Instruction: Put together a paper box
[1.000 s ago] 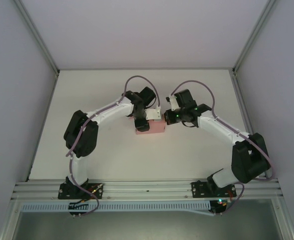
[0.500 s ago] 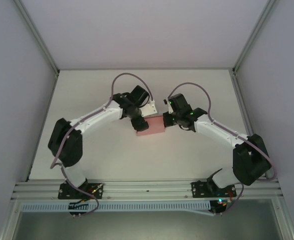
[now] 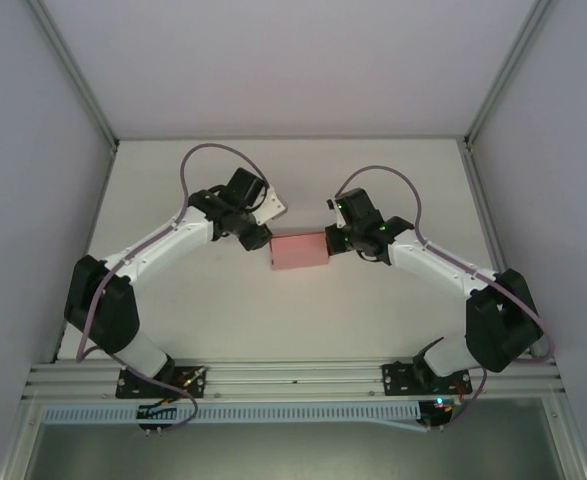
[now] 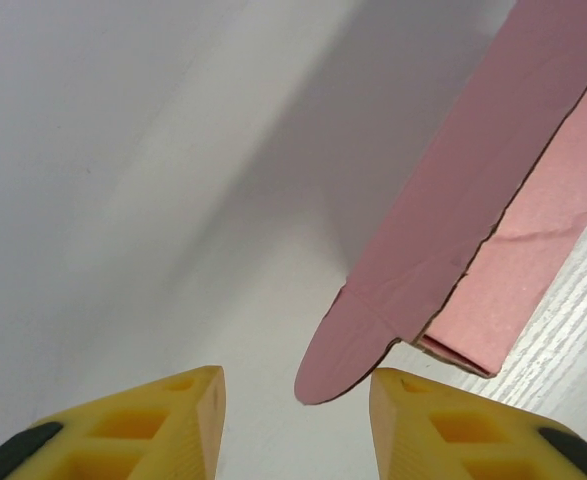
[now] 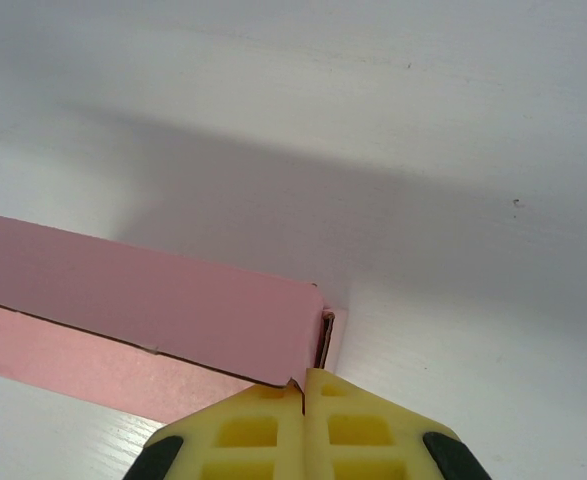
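Top external view: the paper box (image 3: 298, 251) lies mid-way across the white surface (image 3: 223, 320) between both arms, with grey enclosure walls (image 3: 23, 150) around and purple cables (image 3: 205, 150) looping over the wrists. The left gripper (image 3: 263, 238) has drawn back leftward off the box's left end, which it covered a second ago; its jaws stand spread, the rounded tab just ahead. The right gripper (image 5: 303, 385) has its jaws pressed together on the box's right-end corner. The box is thin matte pink card, creased, with a ragged die-cut edge. The yellow fingers (image 4: 168, 420) are hollow-celled.
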